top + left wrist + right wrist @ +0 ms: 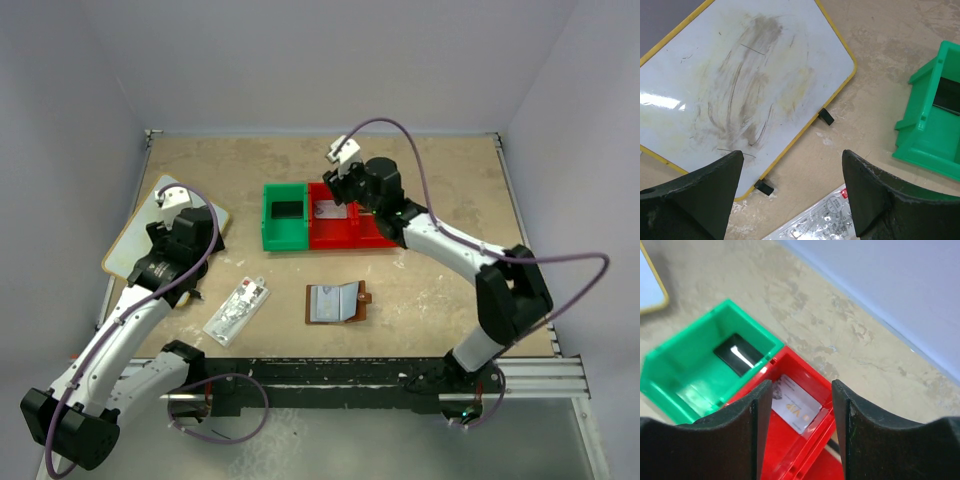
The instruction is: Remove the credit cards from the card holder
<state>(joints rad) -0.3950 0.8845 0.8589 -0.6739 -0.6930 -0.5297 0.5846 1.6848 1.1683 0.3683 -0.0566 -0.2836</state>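
The small brown leather folding card holder [336,303] lies spread open and flat on the table near its front edge, between the two arm bases and well apart from both grippers; its inner face is up, showing pale bluish clear pockets, and a short brown tab juts from its right side; whether cards sit in the pockets cannot be told at this size. Just to its left lies a clear plastic packet [237,310], set on a slant. The table [440,300] is a tan, scuffed, mottled board with a metal rail [520,375] along the near edge; plain pale lilac-grey walls [320,60] close it in on three sides. The holder's long axis runs left to right, parallel to the front edge, its fold crossing that line and its tab pointing right.

The left gripper [792,165] is spread wide and empty, hovering over bare table beside a yellow-edged smudged whiteboard [740,85]. Farther back stand a green plastic bin [284,215] and a red plastic bin [345,228], touching side by side; a dark card [739,354] lies in the green one, a pale printed card [796,405] in the red. The right gripper [802,390] hangs above the red bin, fingers parted, grasping nothing.
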